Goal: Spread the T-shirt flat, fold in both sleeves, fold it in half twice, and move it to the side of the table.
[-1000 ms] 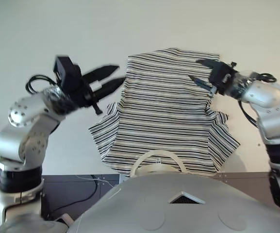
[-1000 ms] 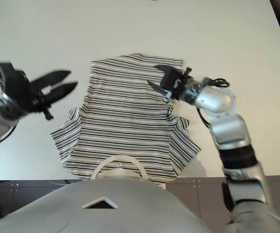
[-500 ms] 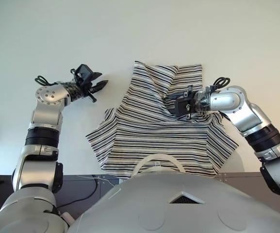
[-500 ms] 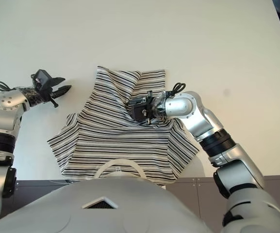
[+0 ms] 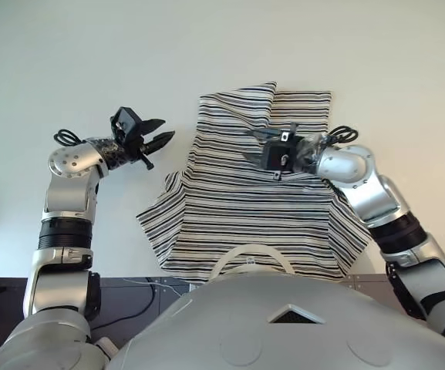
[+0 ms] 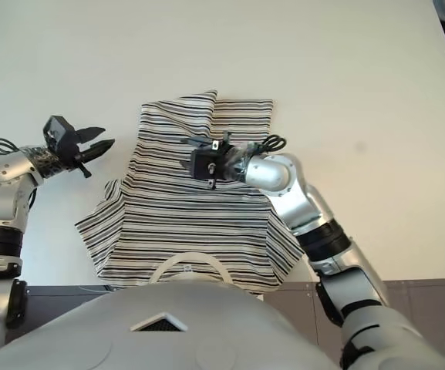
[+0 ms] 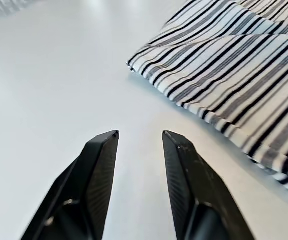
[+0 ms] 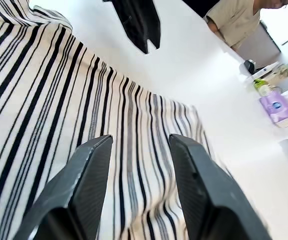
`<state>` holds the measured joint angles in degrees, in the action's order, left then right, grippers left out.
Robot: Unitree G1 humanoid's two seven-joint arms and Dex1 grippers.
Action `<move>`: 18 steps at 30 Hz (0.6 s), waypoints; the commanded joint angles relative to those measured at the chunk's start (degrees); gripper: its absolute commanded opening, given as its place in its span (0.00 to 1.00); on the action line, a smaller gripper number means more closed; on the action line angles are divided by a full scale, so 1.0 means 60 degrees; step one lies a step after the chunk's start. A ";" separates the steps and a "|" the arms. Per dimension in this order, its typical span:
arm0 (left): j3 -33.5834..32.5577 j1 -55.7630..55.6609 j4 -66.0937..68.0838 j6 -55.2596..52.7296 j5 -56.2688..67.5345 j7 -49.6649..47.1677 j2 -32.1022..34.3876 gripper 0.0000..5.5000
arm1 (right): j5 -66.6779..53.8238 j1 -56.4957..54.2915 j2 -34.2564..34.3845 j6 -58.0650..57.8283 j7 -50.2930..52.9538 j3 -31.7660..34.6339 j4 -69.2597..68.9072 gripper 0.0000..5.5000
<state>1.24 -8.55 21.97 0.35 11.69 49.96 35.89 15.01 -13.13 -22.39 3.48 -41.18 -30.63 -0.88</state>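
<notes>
The black-and-white striped T-shirt (image 5: 261, 193) lies on the white table (image 5: 68, 54), collar toward me and both sleeves spread out. Its far part is creased, with a flap (image 5: 241, 104) lying over the fabric. My right gripper (image 5: 247, 143) hovers open just above the shirt's upper middle, holding nothing; the right wrist view has its fingers (image 8: 91, 170) apart over the stripes (image 8: 39, 100). My left gripper (image 5: 166, 129) is open over bare table, left of the shirt's far left corner (image 7: 134, 64).
The table's near edge (image 5: 114, 276) runs just below the shirt, with dark floor and cables beyond it. Bare white tabletop lies to the left, right and beyond the shirt. Small items (image 8: 276, 95) stand at a distant table edge.
My right gripper travelled from the shirt's right edge to over its middle and now stands open; a folded flap appeared in the far part. The left gripper came down lower.
</notes>
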 commanded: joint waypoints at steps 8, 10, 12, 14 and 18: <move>-0.0205 -0.0940 0.1188 0.0407 -0.0703 -0.1751 -0.0895 0.29 | 0.2308 -0.1237 0.2470 -0.2158 0.2034 -0.1010 0.1617 0.38; -0.0022 -0.1136 0.1403 0.0553 -0.0876 -0.1691 -0.1057 0.29 | 0.2808 -0.1534 0.2794 -0.2375 0.2078 -0.1561 0.2571 0.38; 0.0153 -0.1134 0.1374 0.0624 -0.0860 -0.1130 -0.1005 0.29 | 0.2683 -0.1727 0.2916 -0.2050 0.1493 -0.1940 0.3086 0.38; 0.0367 -0.0804 0.1089 0.0759 -0.0831 -0.0316 -0.0707 0.29 | 0.2178 -0.1862 0.2920 -0.1611 0.0850 -0.1932 0.3083 0.38; 0.0582 -0.0031 0.0912 0.1305 -0.1251 0.0607 0.0168 0.29 | 0.1376 -0.2066 0.2354 -0.0979 -0.0383 -0.1681 0.2694 0.38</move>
<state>4.35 -10.71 27.92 6.64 5.99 51.83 33.61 25.08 -25.23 -5.73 -3.17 -39.30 -41.01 16.01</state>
